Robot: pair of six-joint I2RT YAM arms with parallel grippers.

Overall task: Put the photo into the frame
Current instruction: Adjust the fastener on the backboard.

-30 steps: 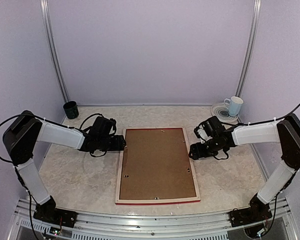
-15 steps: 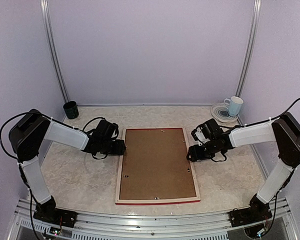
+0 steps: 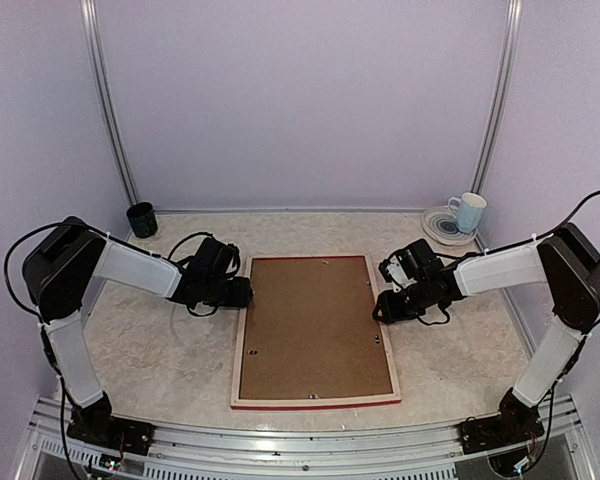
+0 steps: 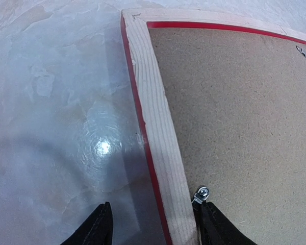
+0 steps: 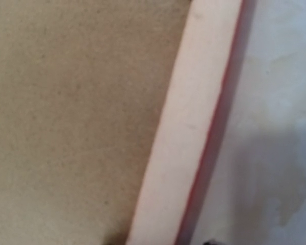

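Note:
The frame lies face down in the middle of the table, pale wood back up and red edges showing, with a brown backing board in it. The photo is hidden. My left gripper stands open astride the frame's left rail. Its outer finger is clear of the red edge, and its inner finger rests on the board beside a small metal clip. My right gripper sits low over the right rail. Only dark fingertip specks show at that view's bottom edge.
A dark green cup stands at the back left corner. At the back right, a white mug sits on a patterned plate. Lilac walls close off the back and sides.
Both grippers have slid inward onto the frame's side rails, and both pairs of jaws have narrowed. The frame has not moved.

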